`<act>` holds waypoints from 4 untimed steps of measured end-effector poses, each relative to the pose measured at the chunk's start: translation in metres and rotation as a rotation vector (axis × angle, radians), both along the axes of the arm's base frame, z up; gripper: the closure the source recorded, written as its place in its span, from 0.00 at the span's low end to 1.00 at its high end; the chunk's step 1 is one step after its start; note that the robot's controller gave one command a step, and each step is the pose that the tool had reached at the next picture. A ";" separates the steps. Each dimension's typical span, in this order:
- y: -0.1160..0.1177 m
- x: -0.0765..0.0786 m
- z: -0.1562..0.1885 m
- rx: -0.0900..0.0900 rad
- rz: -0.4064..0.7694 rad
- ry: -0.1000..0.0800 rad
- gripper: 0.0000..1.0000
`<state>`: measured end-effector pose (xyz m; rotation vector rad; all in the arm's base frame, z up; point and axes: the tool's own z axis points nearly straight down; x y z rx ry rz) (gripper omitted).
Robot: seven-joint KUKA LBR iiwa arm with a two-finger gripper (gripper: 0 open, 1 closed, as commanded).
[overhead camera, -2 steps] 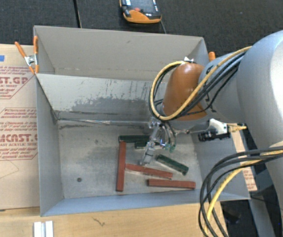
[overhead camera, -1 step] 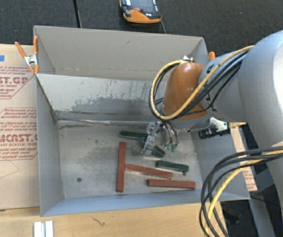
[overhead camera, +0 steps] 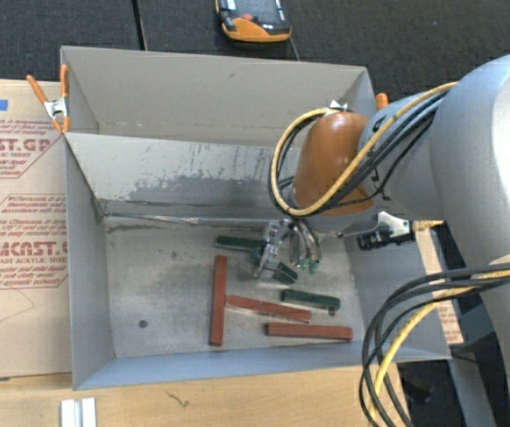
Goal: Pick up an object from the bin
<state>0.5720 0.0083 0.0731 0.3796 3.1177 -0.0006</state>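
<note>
Lying in grey bin (overhead camera: 85, 238) | three red-brown bars (overhead camera: 218, 301) | green sticks (overhead camera: 312, 300)

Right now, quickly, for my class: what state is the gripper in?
Gripper: open or closed cannot be told; it is down among the dark green sticks.

In the grey bin (overhead camera: 84, 238), the pincer (overhead camera: 279, 254) hangs over dark green sticks (overhead camera: 235, 241), reddish-brown sticks (overhead camera: 218, 301) lying near.

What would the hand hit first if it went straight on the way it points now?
Probably the left dark green stick on the bin floor, whose right end lies under the hand. Depth is unclear, so it might touch bare floor beside it instead.
</note>
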 end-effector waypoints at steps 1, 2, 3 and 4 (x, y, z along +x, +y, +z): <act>0.000 0.000 0.000 0.000 0.000 0.000 1.00; 0.000 -0.001 0.002 0.000 0.000 0.003 1.00; 0.000 -0.002 0.015 0.001 0.000 0.006 1.00; 0.000 0.000 0.026 0.001 0.000 -0.001 1.00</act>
